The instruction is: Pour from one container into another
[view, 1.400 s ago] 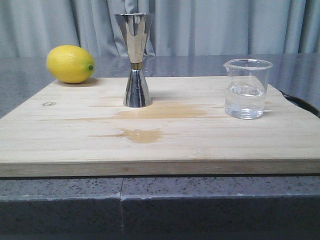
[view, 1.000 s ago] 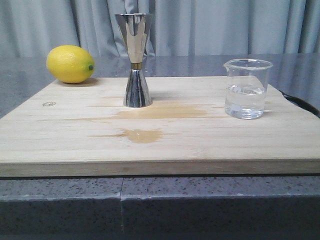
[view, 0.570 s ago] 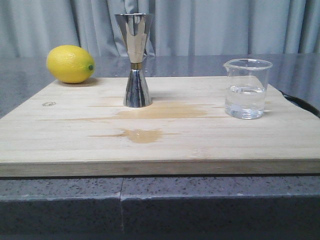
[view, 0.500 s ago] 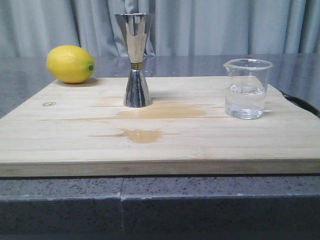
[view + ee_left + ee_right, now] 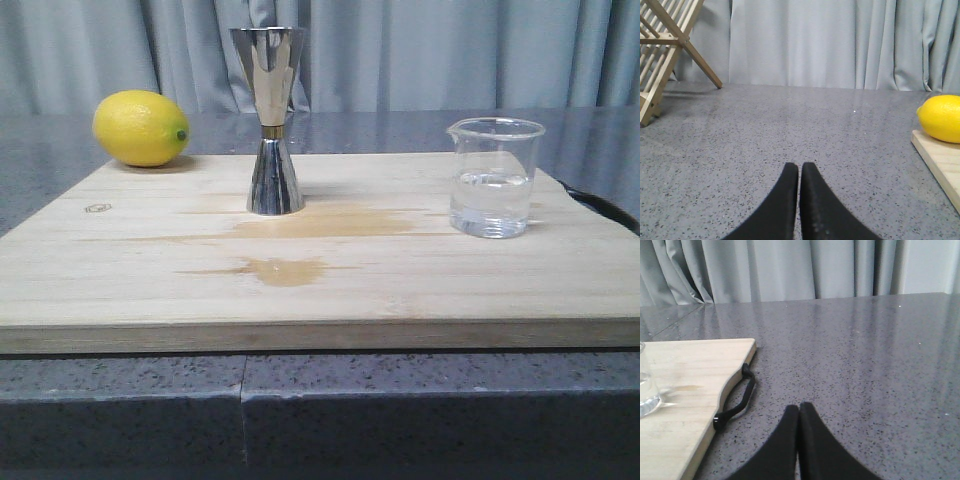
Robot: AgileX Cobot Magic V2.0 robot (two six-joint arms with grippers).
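Note:
A small clear glass beaker point(image 5: 492, 178), about half full of clear liquid, stands on the right of the wooden board point(image 5: 400, 270); its edge shows in the right wrist view point(image 5: 646, 385). The tall steel jigger point(image 5: 271, 120) with a gold band at its waist stands upright at the board's back middle. Neither arm shows in the front view. My left gripper point(image 5: 800, 167) is shut and empty over the grey counter, left of the board. My right gripper point(image 5: 799, 407) is shut and empty over the counter, right of the board.
A yellow lemon point(image 5: 141, 128) lies at the board's back left corner, also in the left wrist view point(image 5: 941, 118). Two wet stains point(image 5: 285, 270) mark the board near the jigger. A black loop handle point(image 5: 737, 397) hangs off the board's right end. A wooden rack point(image 5: 665, 45) stands far left.

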